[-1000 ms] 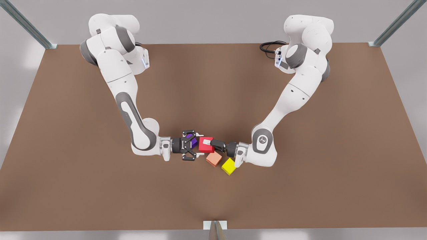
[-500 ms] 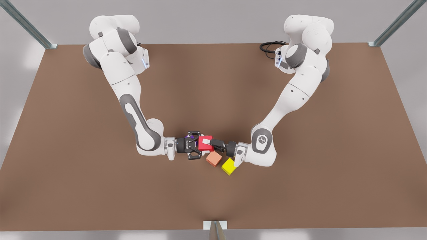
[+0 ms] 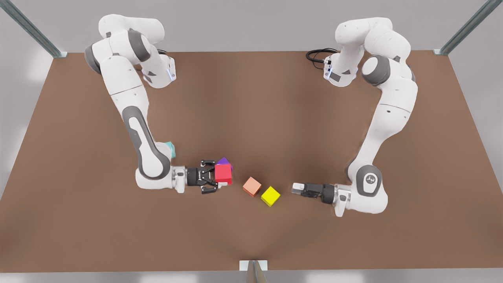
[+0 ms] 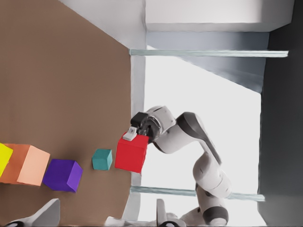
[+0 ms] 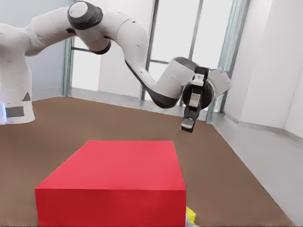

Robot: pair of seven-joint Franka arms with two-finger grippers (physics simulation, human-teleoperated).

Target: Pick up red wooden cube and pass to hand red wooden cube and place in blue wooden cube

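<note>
A metal bracket (image 3: 253, 265) sits on the near edge of the plain brown bench (image 3: 251, 236). Next come the yellow cube (image 3: 270, 195) and, just beside it, the salmon-orange cube (image 3: 252, 186), both lying on the bench. On the front view's right, the left gripper (image 3: 295, 188) points at them from a little way off, fingers spread and empty.

On the front view's left, the right gripper (image 3: 216, 176) is clamped on the red wooden cube (image 3: 223, 174), which partly hides the purple cube (image 3: 224, 160) behind it. In the left wrist view the red cube hangs clear of the bench top.

The blue wooden cube (image 3: 170, 149) rests farther back, tucked against the right arm's elbow. A black cable (image 3: 316, 55) loops at the far edge. Beyond stand pale grey walls with slanted metal posts (image 3: 29, 27). The right wrist view shows tall windows (image 5: 170, 42).
</note>
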